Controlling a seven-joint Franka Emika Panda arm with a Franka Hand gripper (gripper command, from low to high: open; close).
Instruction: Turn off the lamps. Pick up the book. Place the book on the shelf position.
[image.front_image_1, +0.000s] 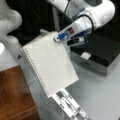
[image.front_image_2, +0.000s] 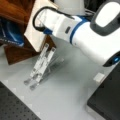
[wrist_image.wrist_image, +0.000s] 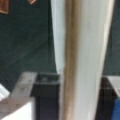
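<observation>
Pinching the top edge of the book (image.front_image_1: 50, 66), the claw (image.front_image_1: 61, 37) holds it up in the air above the table (image.front_image_1: 100, 92). In the wrist view the book (wrist_image.wrist_image: 82, 57) runs straight up between the two dark fingers (wrist_image.wrist_image: 45, 97), and they press on it from both sides. The book is big, white and flat, with a row of small rings down its long side. It hangs tilted, and its low corner is close to a silver-white metal stand (image.front_image_1: 71, 106) that sits on the table. In a front view the same stand (image.front_image_2: 41, 66) leans up from the table, just under the book (image.front_image_2: 36, 27).

The shelf position (image.front_image_1: 15, 95) is the dark red-brown wood piece at a front view's bottom left. The book is near it but not on it. In a front view the wood piece (image.front_image_2: 15, 53) sits behind the book.

A silver box with a black top (image.front_image_1: 100, 53) rests on the table at a front view's right, behind the white arm (image.front_image_1: 92, 13).
</observation>
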